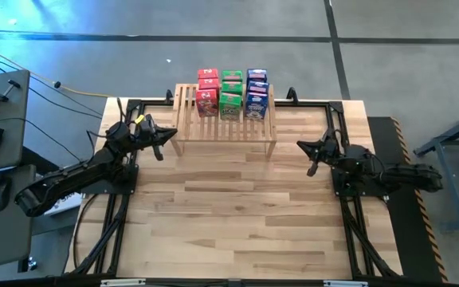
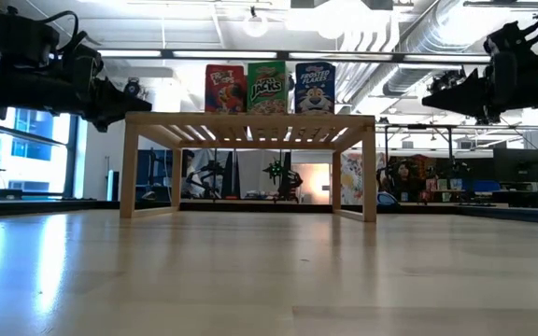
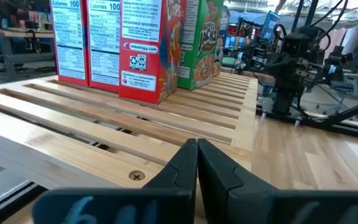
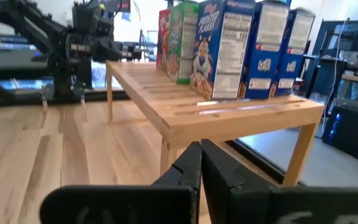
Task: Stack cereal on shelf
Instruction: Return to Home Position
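High view: cereal [image 1: 231, 94] in three colour rows on shelf [image 1: 223, 131], table's 12 o'clock. Left gripper [image 1: 160, 143] near shelf's 9 o'clock end, right gripper [image 1: 307, 155] off its 4 o'clock. I read both pinched closed, empty. Risk: retract arc clips shelf leg, rows topple. Legible: "Frosted Flakes", "Jacks", "Calories 100", "Nutrition Facts"; red front unreadable.

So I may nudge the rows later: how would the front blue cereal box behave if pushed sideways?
The front blue box stands tall on a narrow base, so a high push would probably tip it. It looks like thin cardboard, likely light. The shelf has slat gaps that might catch its edge. Left claw and right claw sit shut beside the shelf.
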Robot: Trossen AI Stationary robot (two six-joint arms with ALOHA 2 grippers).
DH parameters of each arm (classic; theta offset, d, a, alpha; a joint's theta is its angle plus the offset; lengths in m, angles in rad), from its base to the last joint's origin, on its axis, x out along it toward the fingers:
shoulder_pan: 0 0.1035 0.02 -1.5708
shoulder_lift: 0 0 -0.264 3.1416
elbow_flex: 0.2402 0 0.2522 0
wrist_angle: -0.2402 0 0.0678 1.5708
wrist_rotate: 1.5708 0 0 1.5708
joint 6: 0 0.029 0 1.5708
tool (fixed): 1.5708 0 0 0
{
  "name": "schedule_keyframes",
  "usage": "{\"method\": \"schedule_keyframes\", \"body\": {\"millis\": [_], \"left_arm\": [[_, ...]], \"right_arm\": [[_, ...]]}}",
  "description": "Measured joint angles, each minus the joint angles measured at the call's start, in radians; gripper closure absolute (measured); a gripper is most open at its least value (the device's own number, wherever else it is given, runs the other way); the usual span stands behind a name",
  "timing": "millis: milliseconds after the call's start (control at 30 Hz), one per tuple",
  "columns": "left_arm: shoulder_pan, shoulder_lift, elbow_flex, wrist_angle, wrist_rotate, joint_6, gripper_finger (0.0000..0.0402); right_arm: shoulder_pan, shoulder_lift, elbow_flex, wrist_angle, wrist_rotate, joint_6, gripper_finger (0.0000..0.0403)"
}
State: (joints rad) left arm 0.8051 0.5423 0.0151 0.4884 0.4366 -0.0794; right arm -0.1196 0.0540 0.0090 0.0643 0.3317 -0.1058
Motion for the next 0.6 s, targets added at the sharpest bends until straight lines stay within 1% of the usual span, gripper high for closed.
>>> {"method": "schedule_keyframes", "body": {"millis": [167,367,500,600], "left_arm": [[0.000,0.000,0.001,-0.014,-0.001,-0.020,0.0399],[0.000,-0.001,0.002,-0.022,-0.001,-0.002,0.0399],[0.000,-0.001,0.001,-0.031,-0.005,-0.061,0.0398],[0.000,0.001,-0.003,0.008,-0.006,-0.092,0.0398]], "right_arm": [[0.000,0.049,0.000,0.000,-0.004,0.085,0.0403],[0.000,0.097,0.000,0.000,-0.010,0.205,0.0403],[0.000,0.105,0.000,0.000,-0.010,0.204,0.0403],[0.000,0.104,0.000,0.000,-0.010,0.195,0.0403]]}}
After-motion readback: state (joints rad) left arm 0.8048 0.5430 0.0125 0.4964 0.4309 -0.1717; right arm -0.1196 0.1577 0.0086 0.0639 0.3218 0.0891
